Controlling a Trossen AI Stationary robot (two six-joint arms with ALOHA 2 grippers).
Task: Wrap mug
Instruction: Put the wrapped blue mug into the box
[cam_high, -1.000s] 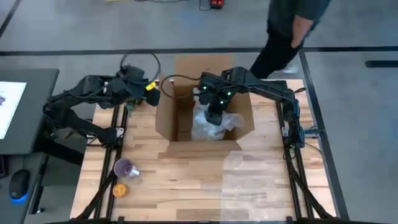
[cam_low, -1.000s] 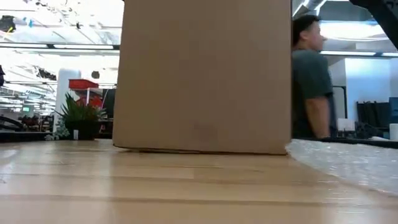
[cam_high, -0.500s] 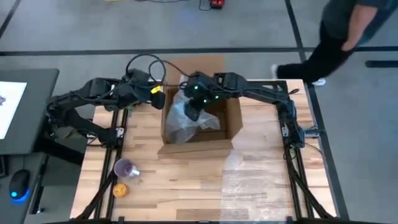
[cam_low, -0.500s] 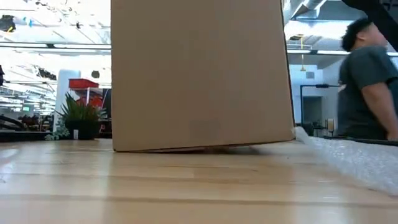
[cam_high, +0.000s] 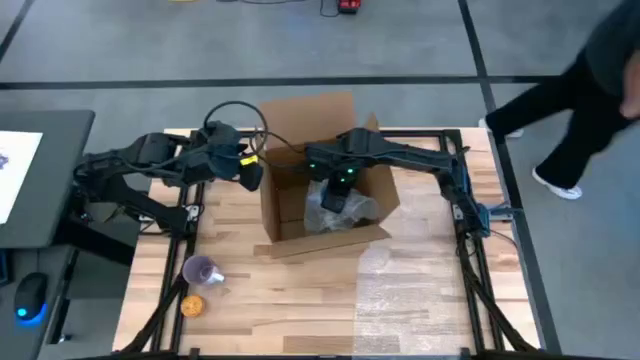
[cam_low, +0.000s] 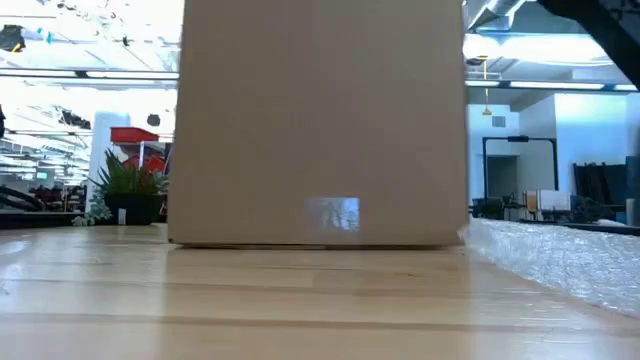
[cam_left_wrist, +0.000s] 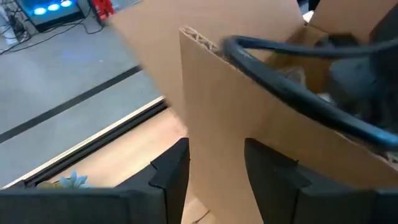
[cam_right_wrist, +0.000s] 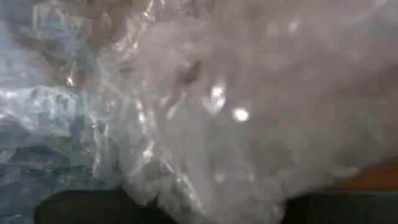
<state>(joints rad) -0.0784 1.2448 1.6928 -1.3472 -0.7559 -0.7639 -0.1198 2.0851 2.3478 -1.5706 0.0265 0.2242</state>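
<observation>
High view: right hand (cam_high: 338, 192) is down inside the box (cam_high: 283, 214), on the bubble-wrap bundle (cam_high: 352, 213), grip unclear; left hand (cam_left_wrist: 214, 163) is open beside the box's left wall.

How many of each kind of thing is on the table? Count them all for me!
Cardboard box: 1
Bubble wrap bundle inside the box: 1
Bubble wrap sheet lying flat: 1
Purple cup: 1
Small orange thing: 1
Potted plant: 1
Total: at least 6

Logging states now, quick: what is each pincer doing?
Left pincer: open, beside the cardboard box wall.
Right pincer: inside the box at the bubble wrap; cannot be told.
</observation>
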